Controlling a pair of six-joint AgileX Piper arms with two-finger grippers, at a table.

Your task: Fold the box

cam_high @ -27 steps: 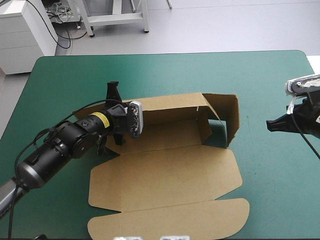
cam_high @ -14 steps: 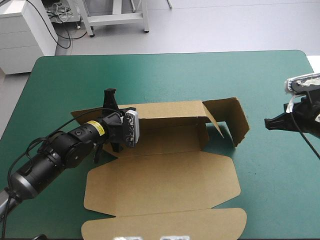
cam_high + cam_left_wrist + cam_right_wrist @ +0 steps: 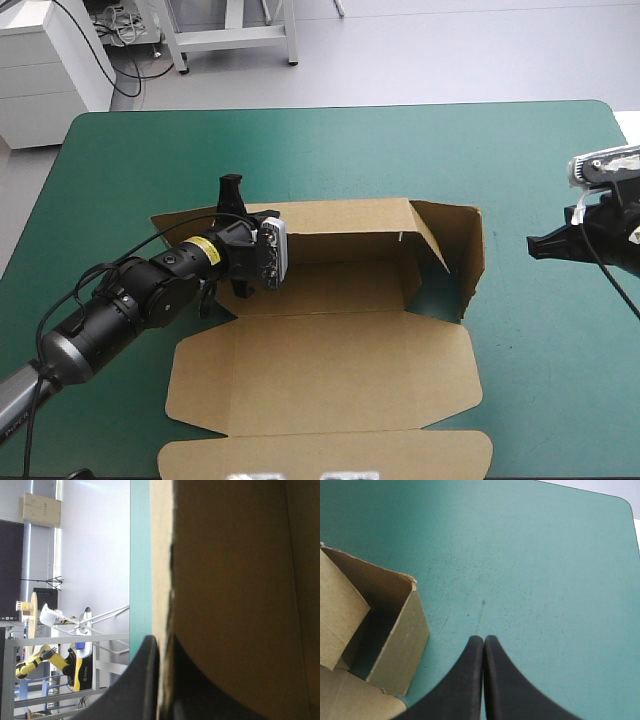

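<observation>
Your left pincer [image 3: 161, 647] is clamped down on a thin edge of the box [image 3: 330, 370], one black finger on each face of the board. From the wrist view alone it is hard to say which panel that is; the high view suggests the left end of the raised rear wall, where the left pincer [image 3: 232, 195] sits. Your right pincer [image 3: 483, 645] is closed on nothing and hangs over bare teal-green cover [image 3: 545, 555], well apart from the box's upright right end wall [image 3: 402, 645]. The box itself lies in the middle of the table [image 3: 400, 150], with its rear wall and right end standing and its wide lid panel [image 3: 320, 375] flat toward the near edge. Expect it to feel very light: the brown board should be stiff across each panel but will hinge readily at the creases, and it will likely skate on the cover if you push without anchoring it. Take hold on a free edge close to a crease, pinching lightly so you do not crush the board.
</observation>
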